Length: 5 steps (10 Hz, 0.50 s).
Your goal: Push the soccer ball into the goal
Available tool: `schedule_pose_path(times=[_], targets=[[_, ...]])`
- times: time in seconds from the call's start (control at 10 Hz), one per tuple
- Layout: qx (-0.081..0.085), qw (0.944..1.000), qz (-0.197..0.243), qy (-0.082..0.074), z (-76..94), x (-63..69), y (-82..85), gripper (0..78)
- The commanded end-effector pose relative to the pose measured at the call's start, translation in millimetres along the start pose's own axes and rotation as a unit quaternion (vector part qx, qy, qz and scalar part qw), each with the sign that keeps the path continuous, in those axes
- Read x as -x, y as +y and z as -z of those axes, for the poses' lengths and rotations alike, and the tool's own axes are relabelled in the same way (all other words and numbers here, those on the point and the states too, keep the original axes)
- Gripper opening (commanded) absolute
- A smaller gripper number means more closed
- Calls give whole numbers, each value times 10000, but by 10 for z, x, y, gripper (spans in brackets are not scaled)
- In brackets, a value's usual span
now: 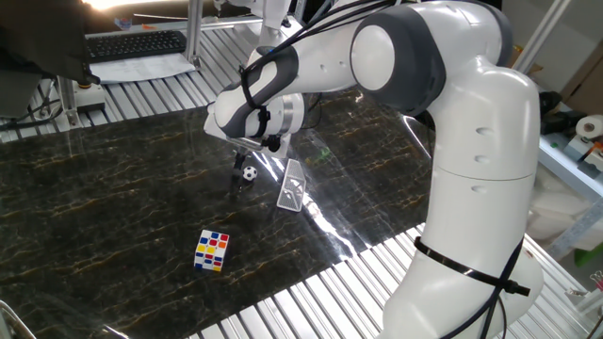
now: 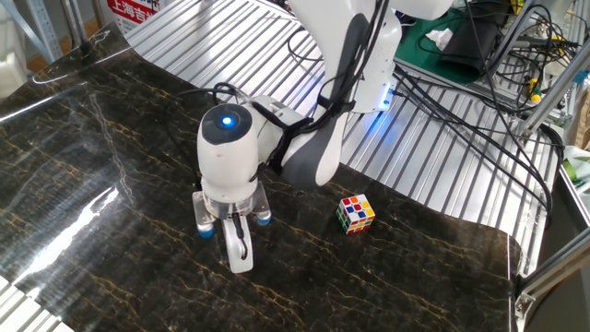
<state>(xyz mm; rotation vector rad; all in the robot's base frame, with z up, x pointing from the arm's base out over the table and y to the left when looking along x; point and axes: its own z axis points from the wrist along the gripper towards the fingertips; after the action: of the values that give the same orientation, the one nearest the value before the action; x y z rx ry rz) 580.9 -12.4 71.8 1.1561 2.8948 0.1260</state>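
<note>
The gripper [image 1: 239,169] is mostly hidden in one fixed view: the arm's wrist covers it, and only a dark fingertip shows just left of the soccer ball [image 1: 249,173]. From the other fixed view the gripper [image 2: 239,255] points down at the dark marbled surface [image 2: 111,231], its dark fingers hidden behind a pale housing — pressed together and holding nothing.

The soccer ball sits on the surface just beside that fingertip, with the goal [image 1: 293,185] close on its right; ball and goal stand near each other but apart. The goal is pale and its mesh is hard to make out against the glare streak on the surface. Neither the ball nor the goal can be seen in the other fixed view — the wrist and gripper block them.

A puzzle cube [image 1: 212,250] lies well apart from the ball, nearer the front edge; the other view shows the puzzle cube [image 2: 356,213] too. A red-and-white sign [image 2: 138,11] at the top edge carries characters too cropped to read.
</note>
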Motion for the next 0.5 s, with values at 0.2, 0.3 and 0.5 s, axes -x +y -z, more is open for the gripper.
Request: schedule_pose_path(times=[0.2,0.3,0.5], targets=[[-617,9978,221,111,-3,-7,-29,0],[-1417,9881,576,164,-17,-12,-74,0],[-2392,9595,1484,-73,-47,12,-227,0]])
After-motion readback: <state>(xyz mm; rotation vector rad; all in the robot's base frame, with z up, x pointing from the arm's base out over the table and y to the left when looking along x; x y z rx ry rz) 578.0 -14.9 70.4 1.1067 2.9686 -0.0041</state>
